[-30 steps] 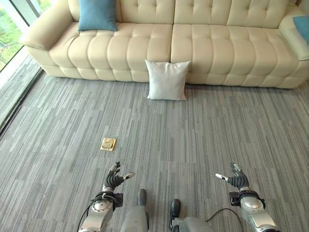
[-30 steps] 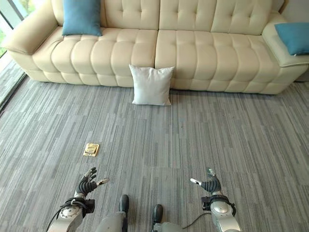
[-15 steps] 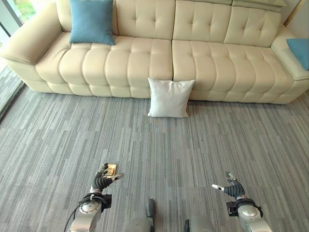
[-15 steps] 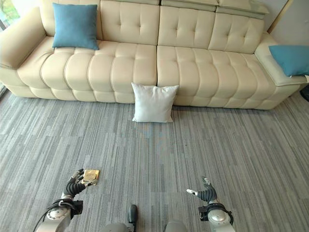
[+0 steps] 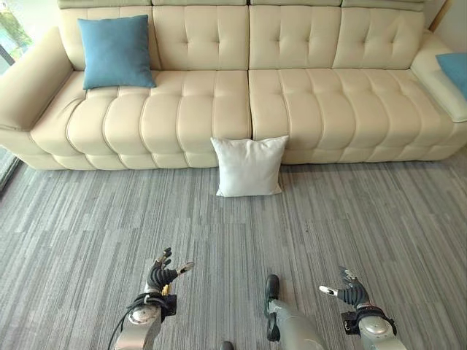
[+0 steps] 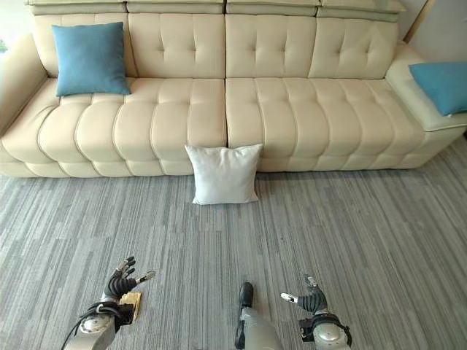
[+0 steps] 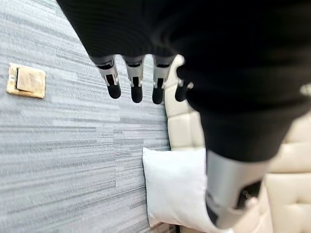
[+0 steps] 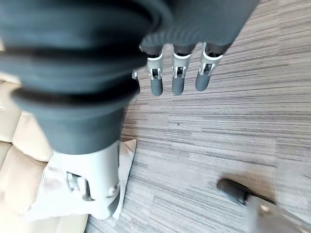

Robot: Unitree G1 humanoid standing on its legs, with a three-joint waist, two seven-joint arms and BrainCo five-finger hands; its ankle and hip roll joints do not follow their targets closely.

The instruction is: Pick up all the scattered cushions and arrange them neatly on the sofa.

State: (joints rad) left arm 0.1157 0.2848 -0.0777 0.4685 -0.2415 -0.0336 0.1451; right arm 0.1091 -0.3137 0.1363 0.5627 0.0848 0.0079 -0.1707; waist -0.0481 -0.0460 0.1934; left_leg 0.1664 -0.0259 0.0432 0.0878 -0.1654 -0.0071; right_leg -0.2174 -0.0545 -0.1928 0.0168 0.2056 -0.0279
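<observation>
Done so far: one blue cushion [image 5: 115, 52] upright against the backrest at the left end of the sofa [image 5: 306, 95]; a second blue cushion [image 6: 440, 84] lying on the sofa's right end, across the armrest area.
Left to do: white cushion [image 5: 249, 165] on the carpet [image 5: 80, 219], propped against the sofa's front edge at the seam between the two seats; not yet picked up, by the look of it the one cushion off the sofa.
Progress judged: early in this pick; approach under way, no reach begun.
Left hand [image 5: 165, 271]: empty, fingers loosely extended, holding nothing; white cushion well ahead of it and off to its right.
Right hand [image 5: 344, 288]: empty too, fingers relaxed and spread; white cushion well ahead of it and off to its left.
Floor plate [image 7: 26, 80]: small brass square set in the carpet, just beside and partly under the left hand.
Eye views add: whole sofa, both blue cushions, both hands at once.
Left wrist view adds: floor plate in full, plus the white cushion beyond the fingertips [image 7: 136, 94].
Right wrist view adds: edge of the white cushion against the sofa base, far beyond the straight fingers.
</observation>
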